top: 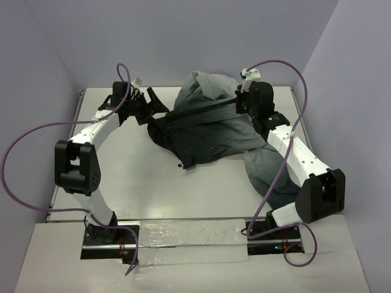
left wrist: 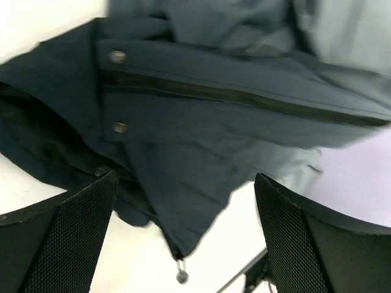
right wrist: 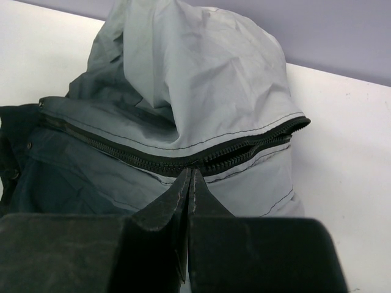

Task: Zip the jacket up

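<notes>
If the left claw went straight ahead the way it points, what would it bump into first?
Most likely the jacket: its dark end by the snaps, just below the zipper. How far off it lies is unclear.

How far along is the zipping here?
Done: the zipper is closed from the hem up to the right pincer. In hand: that pincer is shut at the join, seemingly on the slider. To do: the open stretch beyond it; left pincer stands open.

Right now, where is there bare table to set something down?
Bare table lies in the near middle, between the left arm, the jacket and the right arm. The far right is crowded: the jacket bunches under that arm.
</notes>
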### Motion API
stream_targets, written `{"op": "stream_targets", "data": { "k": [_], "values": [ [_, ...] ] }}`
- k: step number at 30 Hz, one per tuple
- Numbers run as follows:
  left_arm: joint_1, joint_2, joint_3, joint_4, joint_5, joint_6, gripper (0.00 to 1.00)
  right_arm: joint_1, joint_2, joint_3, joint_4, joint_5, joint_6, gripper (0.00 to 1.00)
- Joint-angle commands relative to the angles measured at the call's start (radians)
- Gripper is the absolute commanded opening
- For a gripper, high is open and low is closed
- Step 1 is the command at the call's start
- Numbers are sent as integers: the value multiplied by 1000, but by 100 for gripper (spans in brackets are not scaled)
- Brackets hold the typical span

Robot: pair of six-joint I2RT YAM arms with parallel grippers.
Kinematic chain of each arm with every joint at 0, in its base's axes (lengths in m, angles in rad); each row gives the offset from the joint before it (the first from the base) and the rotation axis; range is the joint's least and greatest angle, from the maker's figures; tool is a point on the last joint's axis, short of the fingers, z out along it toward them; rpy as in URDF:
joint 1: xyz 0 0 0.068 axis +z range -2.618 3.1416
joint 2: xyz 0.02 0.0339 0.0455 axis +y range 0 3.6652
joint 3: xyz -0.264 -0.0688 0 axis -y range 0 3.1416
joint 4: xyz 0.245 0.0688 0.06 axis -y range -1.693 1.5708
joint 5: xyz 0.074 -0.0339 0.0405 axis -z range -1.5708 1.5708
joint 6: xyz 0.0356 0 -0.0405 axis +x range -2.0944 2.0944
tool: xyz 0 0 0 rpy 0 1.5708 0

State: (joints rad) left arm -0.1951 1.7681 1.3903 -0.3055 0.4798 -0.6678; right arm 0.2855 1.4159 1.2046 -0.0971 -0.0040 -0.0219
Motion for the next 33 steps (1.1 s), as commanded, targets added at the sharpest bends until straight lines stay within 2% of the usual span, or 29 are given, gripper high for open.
{"op": "stream_targets", "data": {
  "k": [1,3,8,18,27,33],
  "values": [
    [9,74,5,142,-8,39,99,16,-41,-12,39,-22,16,0],
    [8,109,-10,242,24,31,99,18,-48,-19,36,-21,13,0],
    [0,183,-1,355,50,46,99,20,-61,-38,30,-19,4,0],
    [-12,308,96,350,11,103,99,20,-61,-23,24,-27,2,0],
    [-38,426,225,352,78,100,98,24,-64,-25,11,-22,-2,0],
    [-40,423,185,366,81,90,99,24,-63,-20,7,-22,-1,0]
  ]
}}
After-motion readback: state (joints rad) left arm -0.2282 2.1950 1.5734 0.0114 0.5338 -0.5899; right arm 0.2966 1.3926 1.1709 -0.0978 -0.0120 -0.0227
